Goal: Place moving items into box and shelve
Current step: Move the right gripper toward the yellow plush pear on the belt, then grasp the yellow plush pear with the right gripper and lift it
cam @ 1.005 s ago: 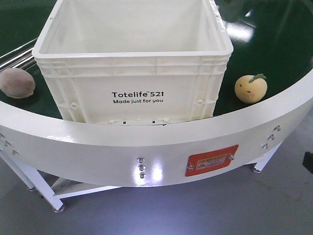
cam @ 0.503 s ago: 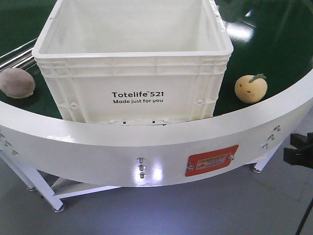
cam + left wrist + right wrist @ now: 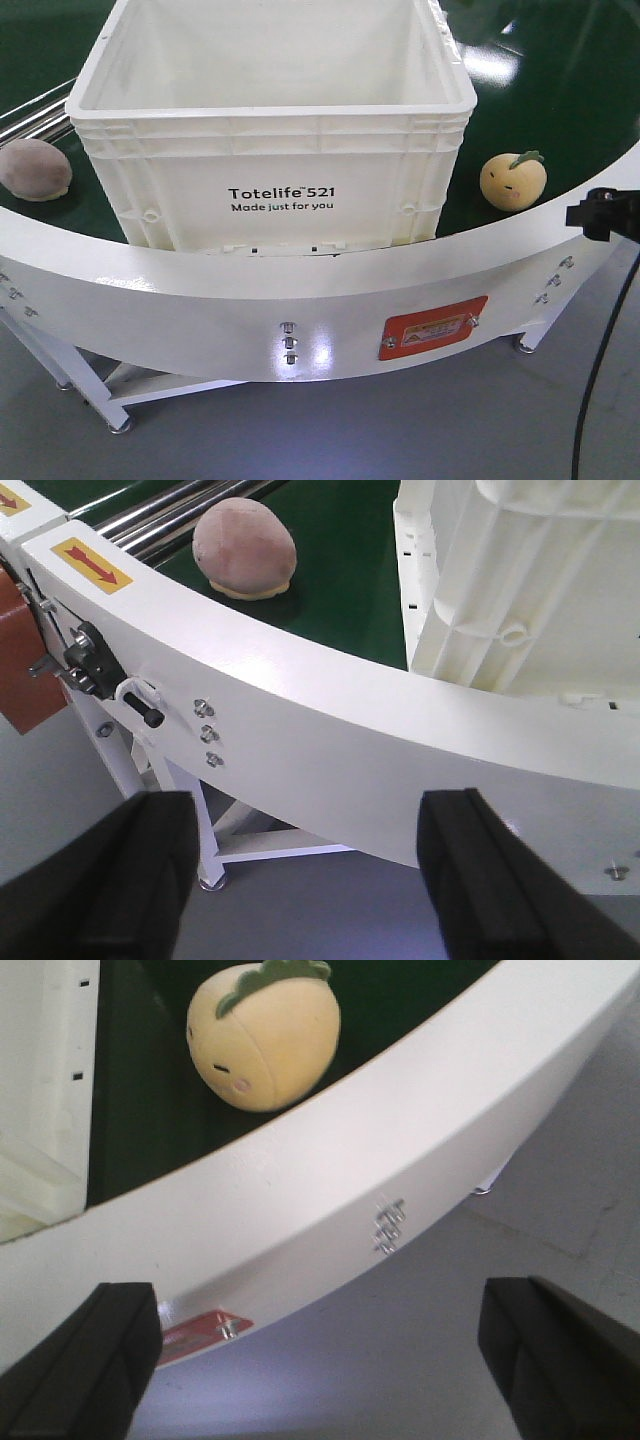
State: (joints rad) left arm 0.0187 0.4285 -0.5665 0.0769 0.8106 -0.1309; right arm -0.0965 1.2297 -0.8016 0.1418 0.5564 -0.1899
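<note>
Lowered level with the white guard rail (image 3: 300,290), the right gripper (image 3: 598,213) hangs with fingers apart. From left: pinkish-brown plush fruit (image 3: 35,170) on the green belt (image 3: 590,100), left gripper (image 3: 300,880) spread wide above the rail, white box (image 3: 270,105) mid-belt, yellow plush fruit (image 3: 513,181) beside it.

factory-style lab, curved green conveyor (image 3: 570,110)

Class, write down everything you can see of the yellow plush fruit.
The yellow plush fruit is round, of soft-looking pale fabric, with a green leafy stem on top that leans right, and a small face: dark eyes and a pink cheek. It rests on the dark green belt, right of the white box and apart from it, just behind the curved white rail. Nothing holds it.
</note>
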